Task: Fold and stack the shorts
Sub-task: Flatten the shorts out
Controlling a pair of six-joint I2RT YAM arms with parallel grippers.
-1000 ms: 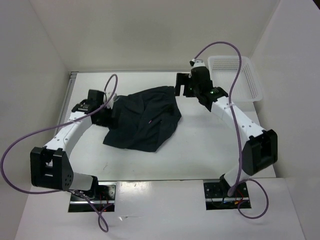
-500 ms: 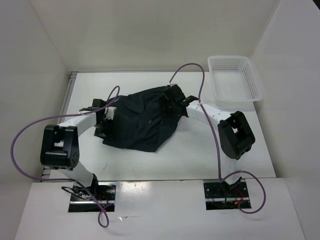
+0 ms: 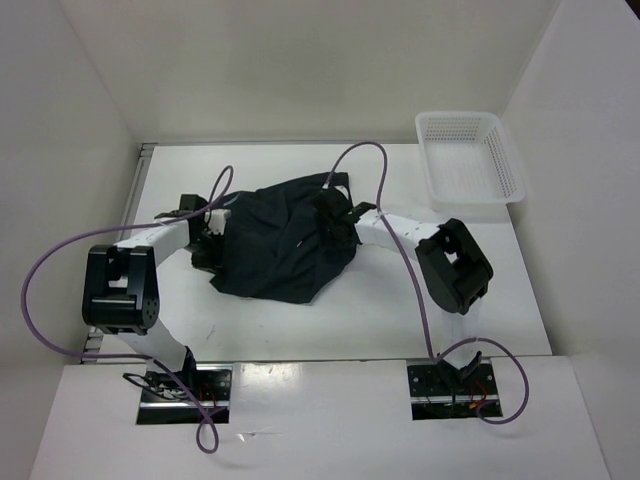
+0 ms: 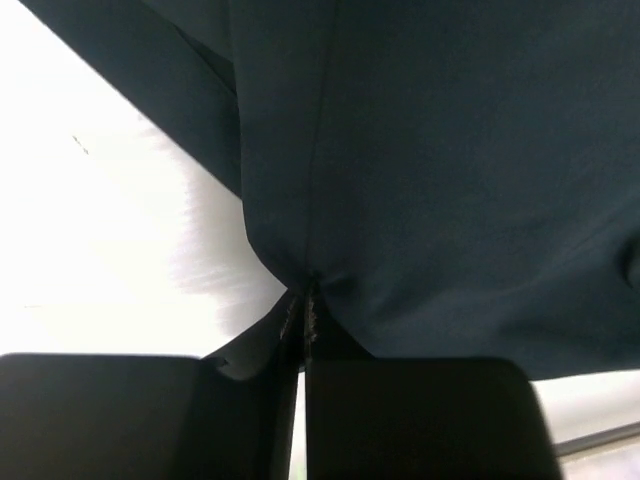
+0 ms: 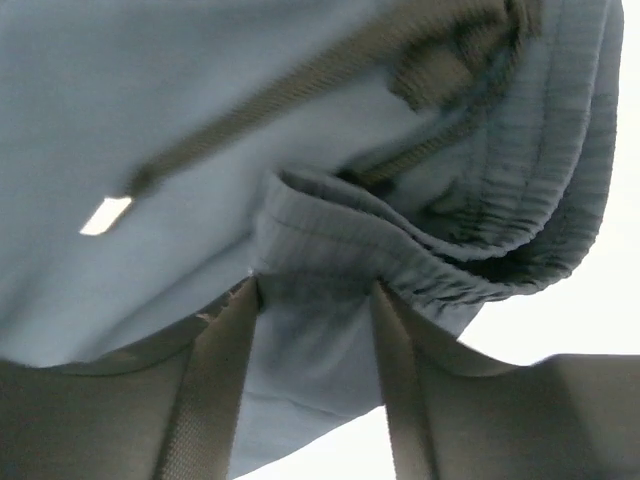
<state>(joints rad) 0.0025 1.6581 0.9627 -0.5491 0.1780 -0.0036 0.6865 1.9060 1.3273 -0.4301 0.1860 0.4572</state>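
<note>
The left gripper [image 4: 303, 315] is clamped together on an edge of the dark navy soft fabric shorts [image 3: 280, 245]. The right gripper [image 5: 315, 295] has its fingers apart around a fold of the ribbed waistband [image 5: 470, 250]; whether it grips, I cannot tell.

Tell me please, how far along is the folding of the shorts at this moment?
Done: nothing is folded yet; the shorts lie crumpled in a heap on the table. In hand: the left end effector is shut on a pinch of fabric, and the right end effector has a waistband fold between its jaws, though a firm grip is not certain. Left: spreading flat, folding, stacking.
</note>
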